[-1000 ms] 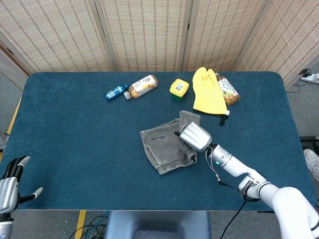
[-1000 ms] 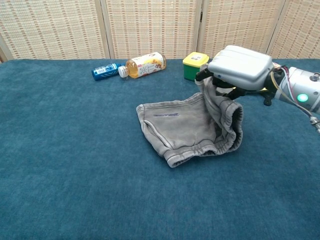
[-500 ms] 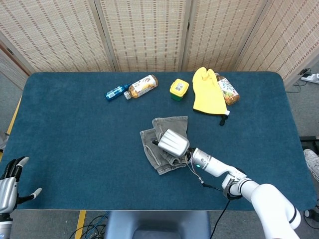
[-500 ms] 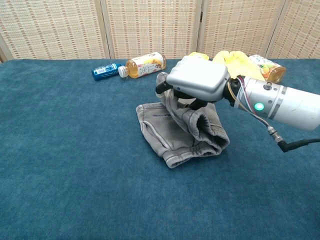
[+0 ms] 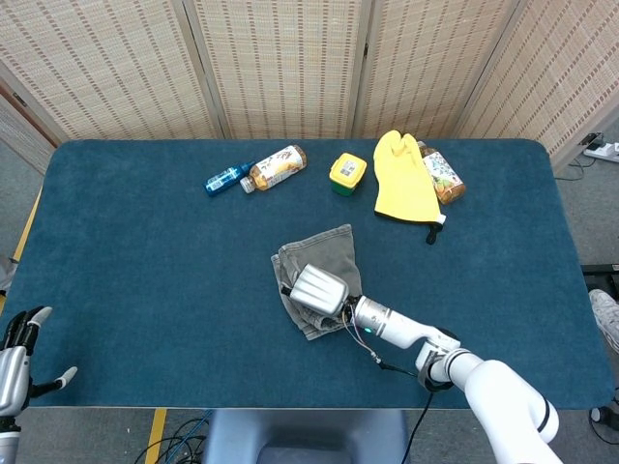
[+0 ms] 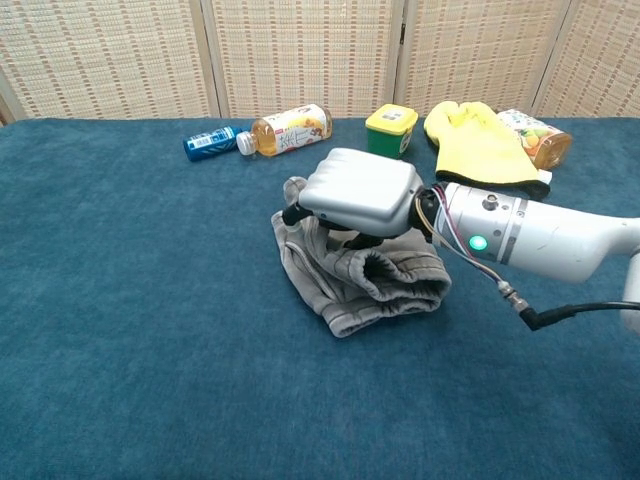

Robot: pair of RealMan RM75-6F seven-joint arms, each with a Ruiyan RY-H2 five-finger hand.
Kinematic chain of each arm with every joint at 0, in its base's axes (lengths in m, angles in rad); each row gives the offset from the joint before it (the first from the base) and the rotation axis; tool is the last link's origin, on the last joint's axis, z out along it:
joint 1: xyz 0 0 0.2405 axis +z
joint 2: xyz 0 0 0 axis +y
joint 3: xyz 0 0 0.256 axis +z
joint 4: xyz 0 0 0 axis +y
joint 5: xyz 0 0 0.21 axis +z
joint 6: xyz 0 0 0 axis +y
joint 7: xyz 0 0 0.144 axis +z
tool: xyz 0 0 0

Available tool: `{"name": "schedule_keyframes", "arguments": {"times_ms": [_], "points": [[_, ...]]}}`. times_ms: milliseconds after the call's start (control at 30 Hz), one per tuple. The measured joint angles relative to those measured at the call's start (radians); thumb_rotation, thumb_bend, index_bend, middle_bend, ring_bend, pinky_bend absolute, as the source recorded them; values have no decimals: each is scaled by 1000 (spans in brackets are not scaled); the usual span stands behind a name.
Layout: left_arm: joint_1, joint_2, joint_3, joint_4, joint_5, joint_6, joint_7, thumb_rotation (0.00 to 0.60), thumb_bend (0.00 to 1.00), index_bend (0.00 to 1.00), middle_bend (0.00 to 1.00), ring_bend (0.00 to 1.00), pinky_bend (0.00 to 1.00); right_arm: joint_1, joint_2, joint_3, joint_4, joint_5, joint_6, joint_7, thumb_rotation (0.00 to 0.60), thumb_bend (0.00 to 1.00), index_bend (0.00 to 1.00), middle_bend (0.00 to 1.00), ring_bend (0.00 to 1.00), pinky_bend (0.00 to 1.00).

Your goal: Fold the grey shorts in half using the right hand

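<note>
The grey shorts [image 5: 327, 255] [image 6: 385, 282] lie mid-table, doubled over toward the left so that one half covers the other. My right hand [image 5: 316, 289] [image 6: 359, 192] hovers low over their left part, palm down, and grips a fold of the cloth under its fingers. Its white forearm runs off to the lower right. My left hand [image 5: 17, 360] shows only at the bottom left corner of the head view, over the table's front left corner, fingers apart and holding nothing.
Along the back of the blue table [image 5: 145, 251] lie a blue can [image 5: 223, 179], a tea bottle [image 5: 278, 166], a yellow-lidded green jar [image 5: 347, 173], a yellow glove [image 5: 403, 180] and another bottle [image 5: 442, 175]. Woven screens stand behind.
My right hand has swept leftward across the shorts, carrying the lifted right half over onto the left half and coming down lower. The left hand has barely moved.
</note>
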Motion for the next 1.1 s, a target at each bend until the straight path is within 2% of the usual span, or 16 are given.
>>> {"name": "schedule_keyframes", "arguments": {"times_ms": [133,233,433,500,633,833,1000,1100], "points": [[3,2,1,1,-2,1,-3,600,169,140,116,63,284,11,-14,2,-9,5,-5,-18,600,536,403,968,1000,1000],[6,2,2,4,-3,0,-5,600,168,140,116,62,284,16,-24,7,-13,12,-5,-28,600,508,281,956,1000,1000],[10,1,4,10,-3,0,-10,600,168,140,116,63,284,17,-33,24,-39,39,-25,-72,600,324,56,919,993,1000],[10,0,4,11,-3,1,-12,600,168,140,116,62,284,15,-32,31,-58,51,-30,-89,600,259,11,910,987,1000],[13,1,3,14,-5,2,-15,600,168,140,116,62,284,8,-27,46,-96,71,-30,-120,600,164,0,899,979,1000],[13,2,0,12,0,6,-18,600,168,140,116,62,284,-12,-1,86,-152,113,-14,-175,600,99,0,890,967,1000],[11,5,-4,6,6,10,-15,600,168,140,116,62,284,-49,47,124,-232,159,21,-238,600,104,0,876,953,1000],[6,8,-6,0,13,10,-10,600,168,140,116,63,284,-83,96,139,-302,184,42,-282,600,162,0,867,941,1000]]}}
